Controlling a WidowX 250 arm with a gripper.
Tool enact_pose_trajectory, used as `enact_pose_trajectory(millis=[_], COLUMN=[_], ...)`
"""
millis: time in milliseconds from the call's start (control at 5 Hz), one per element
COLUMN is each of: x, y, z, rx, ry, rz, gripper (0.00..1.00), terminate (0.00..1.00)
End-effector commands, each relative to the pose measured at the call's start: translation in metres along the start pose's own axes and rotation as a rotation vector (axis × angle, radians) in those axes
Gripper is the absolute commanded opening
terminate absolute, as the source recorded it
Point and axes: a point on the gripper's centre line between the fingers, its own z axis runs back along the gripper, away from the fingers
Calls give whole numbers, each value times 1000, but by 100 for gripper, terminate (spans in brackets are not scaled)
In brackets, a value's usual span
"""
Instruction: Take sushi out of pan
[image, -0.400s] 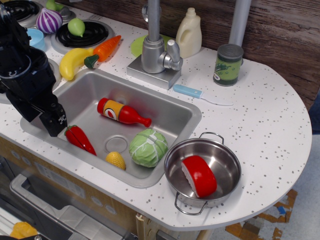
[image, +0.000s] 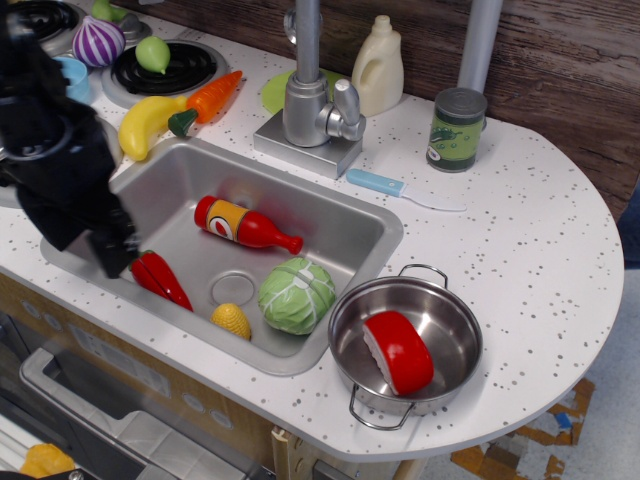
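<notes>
Steel pan (image: 440, 300): round and shiny, two wire loop handles, on the table (image: 530, 230) near its front edge, just right of the sink (image: 345, 215).
Sushi (image: 398, 351): red top over white base, lies tilted inside the pan, toward its front wall.
End effector (image: 112, 245): black and blurred, at the left edge of the table over the sink's left rim, well apart from the pan; I cannot tell whether its jaws stand apart or together.
Sink contents: red bottle (image: 245, 224) with yellow label lying on its side, chili (image: 158, 277) just beside the end effector, cabbage (image: 296, 295) near the sink's right front corner, yellow corn piece (image: 231, 321) by the front wall, drain ring between them.
Faucet (image: 312, 95): grey, upright at the back rim of the sink.
Back of table: cream jug (image: 379, 66), green can (image: 457, 129) to its right, blue-handled knife (image: 400, 188) lying flat between faucet and can.
Back left corner: banana (image: 146, 123), carrot (image: 207, 100), purple onion (image: 98, 42), and a green fruit (image: 153, 54) on a black burner (image: 165, 70).
</notes>
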Motion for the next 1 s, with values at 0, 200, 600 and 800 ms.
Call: enact_pose_trajectory(millis=[0,200,600,800], x=[30,42,53,50], y=[-36,-79,-151,-174], z=[40,54,65,56], rx=[91,100,3,-22], ry=[0,24,60,45], rz=[176,352,641,694], gripper=[100,100,100,100], terminate=[0,0,0,0])
